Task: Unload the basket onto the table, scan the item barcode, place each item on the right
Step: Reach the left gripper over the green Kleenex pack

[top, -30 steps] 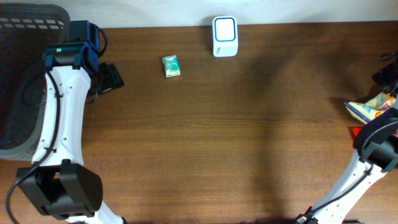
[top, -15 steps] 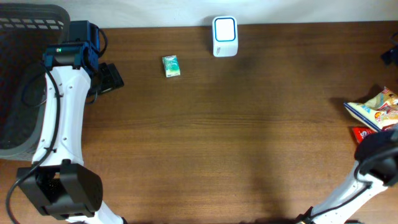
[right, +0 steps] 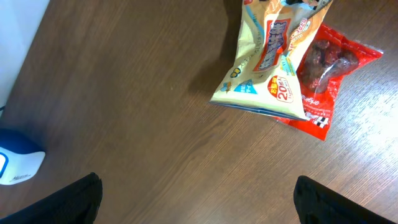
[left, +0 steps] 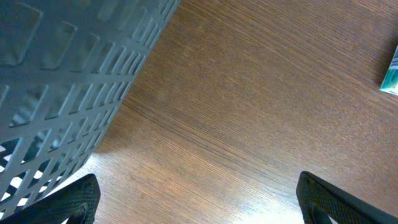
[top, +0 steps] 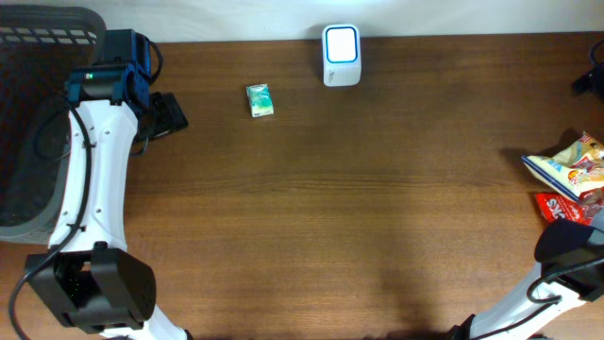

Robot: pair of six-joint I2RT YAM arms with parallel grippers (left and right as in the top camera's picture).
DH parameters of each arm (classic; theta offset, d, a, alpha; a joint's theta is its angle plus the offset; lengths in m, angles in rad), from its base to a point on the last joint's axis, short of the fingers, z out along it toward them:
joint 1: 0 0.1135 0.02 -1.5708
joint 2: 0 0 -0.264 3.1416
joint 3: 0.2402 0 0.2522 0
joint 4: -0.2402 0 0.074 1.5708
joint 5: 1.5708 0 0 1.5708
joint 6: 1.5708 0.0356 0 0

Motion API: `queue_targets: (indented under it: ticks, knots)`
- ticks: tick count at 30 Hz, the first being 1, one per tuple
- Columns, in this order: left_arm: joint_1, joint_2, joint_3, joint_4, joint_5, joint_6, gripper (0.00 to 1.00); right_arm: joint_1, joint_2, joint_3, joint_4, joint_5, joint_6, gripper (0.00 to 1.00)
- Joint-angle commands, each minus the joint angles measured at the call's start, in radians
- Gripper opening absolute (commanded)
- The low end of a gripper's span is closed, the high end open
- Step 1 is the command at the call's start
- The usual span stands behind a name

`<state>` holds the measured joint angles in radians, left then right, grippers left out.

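Observation:
A white scanner with a blue-edged window [top: 341, 55] stands at the table's far edge; it also shows in the right wrist view as the scanner [right: 18, 167] at lower left. A small green box [top: 260, 99] lies left of it. A yellow snack bag [top: 564, 163] overlaps a red bag [top: 564, 207] at the right edge. My left gripper [top: 172, 115] is open over bare wood beside the basket, its fingertips [left: 73, 198] wide apart. My right gripper [right: 199, 200] is open above bare table, with the yellow bag [right: 273, 56] and red bag [right: 333, 65] ahead of it.
A dark mesh basket [top: 33, 113] fills the left end of the table, and its grey lattice wall [left: 56, 81] sits close to my left fingers. The green box's edge [left: 392, 73] peeks in at the right of the left wrist view.
The right arm has risen at the right edge, uncovering the yellow and red bags. The left arm has not moved.

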<state>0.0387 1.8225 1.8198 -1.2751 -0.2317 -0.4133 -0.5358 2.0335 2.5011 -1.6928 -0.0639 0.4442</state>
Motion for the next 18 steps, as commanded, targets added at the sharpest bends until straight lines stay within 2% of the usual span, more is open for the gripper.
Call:
queue_targets:
  ticks: [1, 4, 6, 9, 18]
  knots:
    - [0.002, -0.001, 0.013, -0.017, 0.076, -0.013, 0.99, 0.005, 0.004, 0.003, -0.005, -0.014, -0.011, 0.98]
    - [0.000, -0.001, 0.013, -0.010, 0.294, -0.012, 0.99, 0.005, 0.004, 0.003, -0.005, -0.014, -0.011, 0.98]
    - [-0.013, 0.003, 0.013, -0.014, 0.357, 0.010, 0.99, 0.005, 0.004, 0.003, -0.006, -0.014, -0.011, 0.98]
    - [-0.069, 0.017, 0.013, -0.016, 0.374, 0.069, 0.99, 0.005, 0.004, 0.003, -0.005, -0.014, -0.011, 0.98]
    - [-0.253, 0.131, 0.013, 0.037, 0.359, 0.070, 0.99, 0.005, 0.004, 0.003, -0.006, -0.014, -0.011, 0.98]
